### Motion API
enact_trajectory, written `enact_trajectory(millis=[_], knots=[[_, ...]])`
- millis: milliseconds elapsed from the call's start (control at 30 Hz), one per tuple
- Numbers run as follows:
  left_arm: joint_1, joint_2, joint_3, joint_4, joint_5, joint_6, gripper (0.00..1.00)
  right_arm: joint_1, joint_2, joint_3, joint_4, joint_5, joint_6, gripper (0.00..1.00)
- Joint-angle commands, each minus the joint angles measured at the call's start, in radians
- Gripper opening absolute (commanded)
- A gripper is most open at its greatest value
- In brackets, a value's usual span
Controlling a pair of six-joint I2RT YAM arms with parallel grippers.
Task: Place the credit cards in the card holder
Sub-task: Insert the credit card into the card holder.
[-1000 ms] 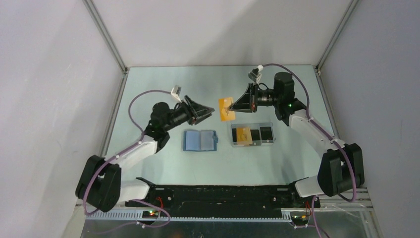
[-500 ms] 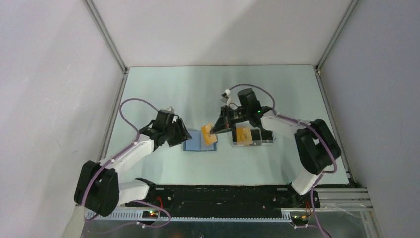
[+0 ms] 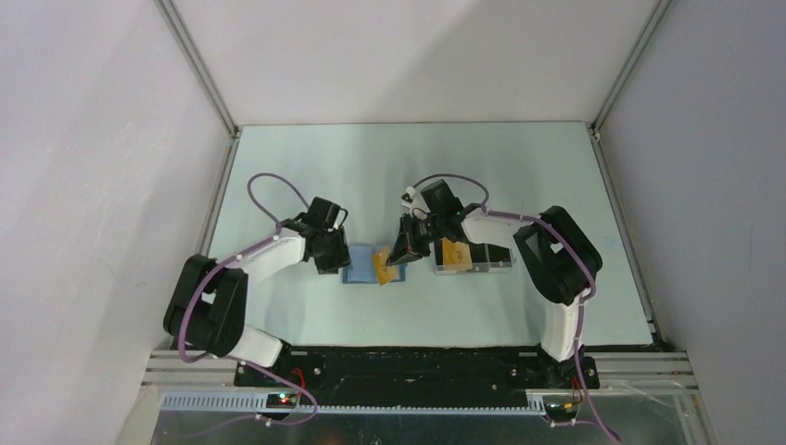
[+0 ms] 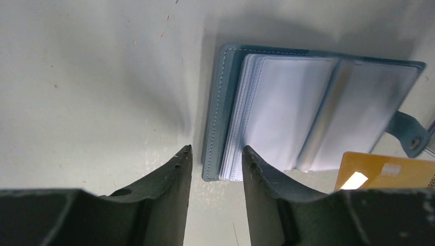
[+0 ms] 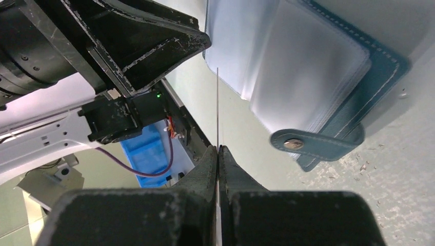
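Observation:
The blue card holder [image 3: 360, 272] lies open on the table, with its clear pockets facing up in the left wrist view [image 4: 287, 113]. My left gripper [image 3: 335, 260] is open. Its fingertips [image 4: 187, 154] stand either side of the holder's near left corner. My right gripper [image 3: 397, 258] is shut on a yellow-orange credit card [image 3: 381, 268] and holds it tilted over the holder's right half. That card appears edge-on in the right wrist view [image 5: 217, 102] and as an orange corner in the left wrist view [image 4: 384, 171]. The holder's snap strap [image 5: 308, 143] lies beside it.
A clear compartmented tray [image 3: 500, 268] sits right of the holder under my right arm. It holds another yellow-orange card [image 3: 453, 252] and black cards. Grey walls close in the table on three sides.
Both arms have come down from the back of the table to the holder. The right gripper carried the yellow card forward and left over it. The left gripper dropped to its left edge.

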Motion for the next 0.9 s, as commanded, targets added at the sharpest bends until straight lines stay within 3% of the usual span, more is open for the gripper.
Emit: enact_trajectory(millis=[0,367,867], knots=[[0.002,0.044,0.036,-0.007,-0.025,0.042,0.45,0.012,0.037,0.092,-0.118,0.049,-0.053,0.00],[0.002,0.074,0.040,-0.007,-0.048,0.050,0.40,0.019,0.121,0.185,-0.266,0.097,-0.105,0.00],[0.002,0.087,0.037,-0.006,-0.038,0.067,0.36,-0.012,0.181,0.199,-0.166,0.027,-0.090,0.00]])
